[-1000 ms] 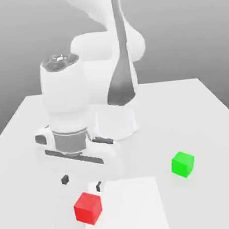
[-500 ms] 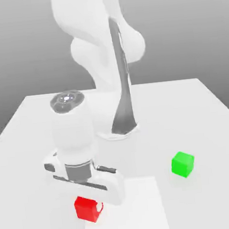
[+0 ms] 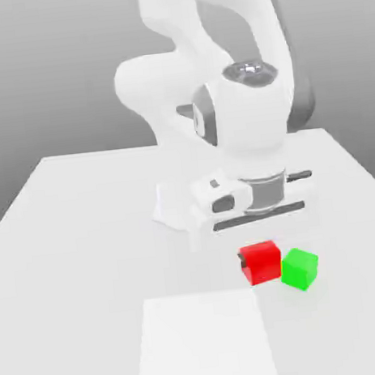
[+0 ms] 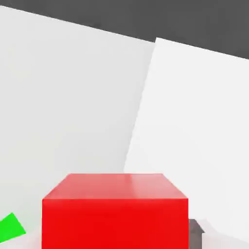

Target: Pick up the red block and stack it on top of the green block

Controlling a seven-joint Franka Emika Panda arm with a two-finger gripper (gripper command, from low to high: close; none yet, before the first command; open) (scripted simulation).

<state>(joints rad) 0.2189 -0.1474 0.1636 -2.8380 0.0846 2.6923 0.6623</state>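
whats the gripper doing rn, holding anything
Gripper: closed on the red block, holding it up beside the green block in the exterior view.

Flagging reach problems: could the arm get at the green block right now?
Probably not to grasp it: the fingers already hold the red block. Nothing visibly blocks bringing that over the green block.

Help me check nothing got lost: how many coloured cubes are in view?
2: the red block is held in the gripper; the green block sits on the table, toward the exterior view's right. The arm could hide others.
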